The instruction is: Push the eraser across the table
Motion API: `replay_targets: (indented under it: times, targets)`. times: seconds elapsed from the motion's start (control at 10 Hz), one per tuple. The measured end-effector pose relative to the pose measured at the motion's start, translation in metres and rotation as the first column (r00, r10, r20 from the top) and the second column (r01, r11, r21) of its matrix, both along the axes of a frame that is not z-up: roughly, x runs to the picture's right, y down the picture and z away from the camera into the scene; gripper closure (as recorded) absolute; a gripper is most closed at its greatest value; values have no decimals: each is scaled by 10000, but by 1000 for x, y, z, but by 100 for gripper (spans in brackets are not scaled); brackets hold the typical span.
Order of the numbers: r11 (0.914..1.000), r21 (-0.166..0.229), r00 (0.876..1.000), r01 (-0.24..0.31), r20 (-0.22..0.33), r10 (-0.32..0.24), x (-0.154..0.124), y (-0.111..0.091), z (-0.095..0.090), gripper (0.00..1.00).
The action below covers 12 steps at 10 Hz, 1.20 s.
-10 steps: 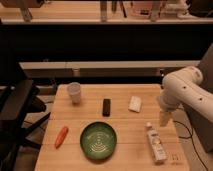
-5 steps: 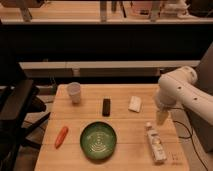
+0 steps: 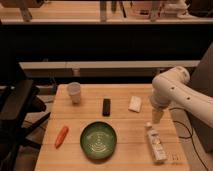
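Observation:
The square light wooden table (image 3: 125, 150) fills the lower middle of the camera view. A small white block (image 3: 135, 103), which looks like the eraser, lies flat right of the table's middle, towards the far edge. My white arm comes in from the right. My gripper (image 3: 157, 117) points down over the table's right side, a little right of and nearer than the white block, and apart from it. It hangs well above the cap of a lying bottle.
A white cup (image 3: 74, 92) stands far left. A black oblong thing (image 3: 106, 106) lies mid-table. A green bowl (image 3: 99, 140) sits near the front, an orange carrot (image 3: 61, 136) to its left. A pale bottle (image 3: 155, 142) lies at the right edge. A dark chair (image 3: 15, 107) stands left.
My arm and gripper have shifted a little to the left, closer to the white block. The items on the table have not moved.

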<state>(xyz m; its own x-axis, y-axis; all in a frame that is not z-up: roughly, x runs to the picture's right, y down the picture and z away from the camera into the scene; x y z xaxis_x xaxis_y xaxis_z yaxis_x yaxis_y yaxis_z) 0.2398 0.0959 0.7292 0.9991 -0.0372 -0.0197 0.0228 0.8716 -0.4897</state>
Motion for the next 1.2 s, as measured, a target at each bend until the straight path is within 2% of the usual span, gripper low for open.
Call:
replay_targets:
  times: [1.2]
  targets:
    - [9966, 384, 9959, 726, 516, -746, -31, -14, 22, 20]
